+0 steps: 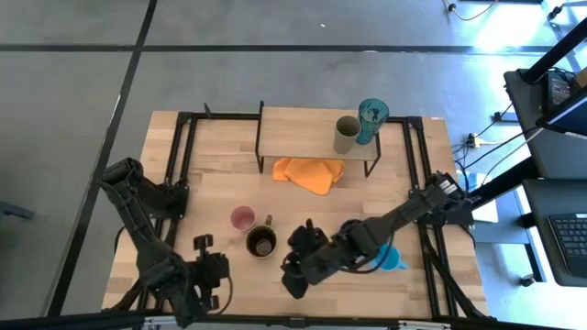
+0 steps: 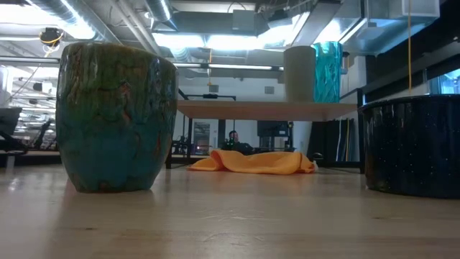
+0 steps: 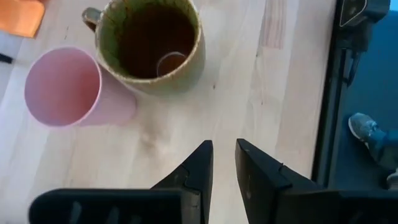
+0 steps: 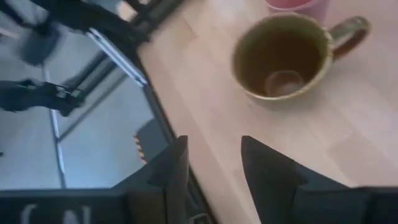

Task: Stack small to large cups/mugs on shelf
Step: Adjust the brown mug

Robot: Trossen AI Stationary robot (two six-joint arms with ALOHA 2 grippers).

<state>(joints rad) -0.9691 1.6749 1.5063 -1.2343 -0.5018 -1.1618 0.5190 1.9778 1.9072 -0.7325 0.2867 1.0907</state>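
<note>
Two on the shelf (image 1: 303, 124), more to go

Right claw (image 1: 295, 282) apart, empty; mustard-brown mug (image 1: 261, 242) and pink cup (image 1: 242, 218) just ahead on the desk (image 1: 202, 188). Left claw (image 1: 213, 295) nearly together.

Orange cloth (image 1: 311, 174) crumpled on the wooden tabletop (image 1: 220, 183). Grey floor (image 1: 83, 82) all around. Keyboard (image 1: 570, 240) on a side desk.

**Two cups on shelf, rest on surface**

Shelf (image 1: 293, 124) at 12 o'clock: olive-grey cup (image 1: 346, 136) and teal tumbler (image 1: 371, 120) upright, touching. Pink cup (image 1: 242, 218), mustard-brown mug (image 1: 262, 242) upright at center. Light blue mug (image 1: 392, 258) at 4 o'clock.
</note>
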